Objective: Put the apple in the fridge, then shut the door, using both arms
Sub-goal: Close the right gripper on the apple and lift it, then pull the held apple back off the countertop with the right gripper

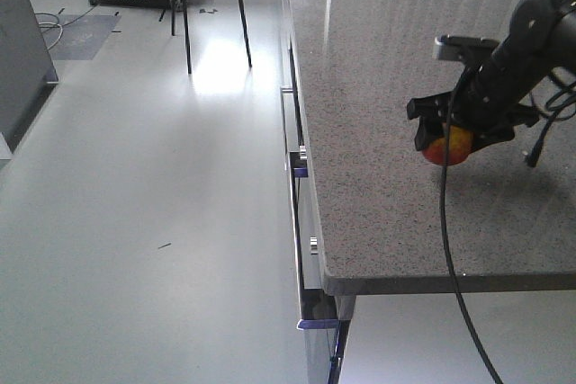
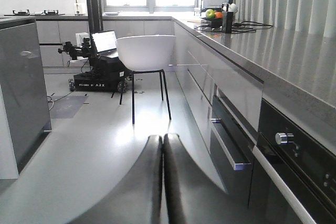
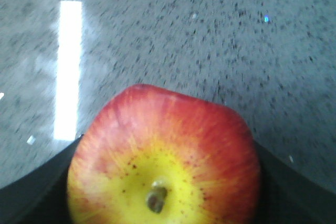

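The apple (image 1: 447,151), red with a yellow patch round its stem, sits at the right of the grey speckled countertop (image 1: 378,87). My right gripper (image 1: 450,143) is shut on it from above, one black finger on each side. In the right wrist view the apple (image 3: 168,150) fills the lower frame, with black fingers (image 3: 31,198) pressed against both its sides. I cannot tell whether it rests on the counter or is just off it. My left gripper (image 2: 163,140) is shut and empty, a little above counter height, beside the cabinet fronts. The fridge and its door are out of view.
A white chair (image 2: 145,51) on black legs stands on the floor ahead, with a black wheeled machine (image 2: 97,80) behind it. Drawers with metal handles (image 2: 228,148) and an oven knob (image 2: 283,138) line the counter front. A grey-sided island (image 2: 23,87) stands at left. A fruit bowl (image 2: 215,17) sits far back.
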### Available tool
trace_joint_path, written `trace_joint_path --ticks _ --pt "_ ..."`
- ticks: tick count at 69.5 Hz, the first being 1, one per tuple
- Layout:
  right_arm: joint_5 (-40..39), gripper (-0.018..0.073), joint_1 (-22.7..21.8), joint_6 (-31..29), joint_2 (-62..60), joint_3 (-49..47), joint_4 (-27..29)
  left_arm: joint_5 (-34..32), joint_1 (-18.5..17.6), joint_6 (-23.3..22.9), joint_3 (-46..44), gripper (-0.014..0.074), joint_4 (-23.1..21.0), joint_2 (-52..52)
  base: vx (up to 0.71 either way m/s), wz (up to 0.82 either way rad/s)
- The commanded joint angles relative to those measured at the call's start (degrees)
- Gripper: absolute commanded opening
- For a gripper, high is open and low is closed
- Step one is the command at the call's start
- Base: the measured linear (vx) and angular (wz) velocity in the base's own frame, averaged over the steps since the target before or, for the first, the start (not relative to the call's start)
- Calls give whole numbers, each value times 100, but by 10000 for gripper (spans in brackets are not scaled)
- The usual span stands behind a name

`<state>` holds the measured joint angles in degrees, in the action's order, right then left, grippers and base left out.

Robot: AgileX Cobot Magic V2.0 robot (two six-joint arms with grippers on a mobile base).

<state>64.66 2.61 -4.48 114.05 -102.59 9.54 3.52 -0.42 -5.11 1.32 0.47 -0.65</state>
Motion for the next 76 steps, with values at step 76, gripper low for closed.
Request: trace_joint_path --ticks 76 --pt "-1655 149 1490 -1603 -6313 5833 1560 -425 -36 -37 77 -6 -47 -80 0 0"
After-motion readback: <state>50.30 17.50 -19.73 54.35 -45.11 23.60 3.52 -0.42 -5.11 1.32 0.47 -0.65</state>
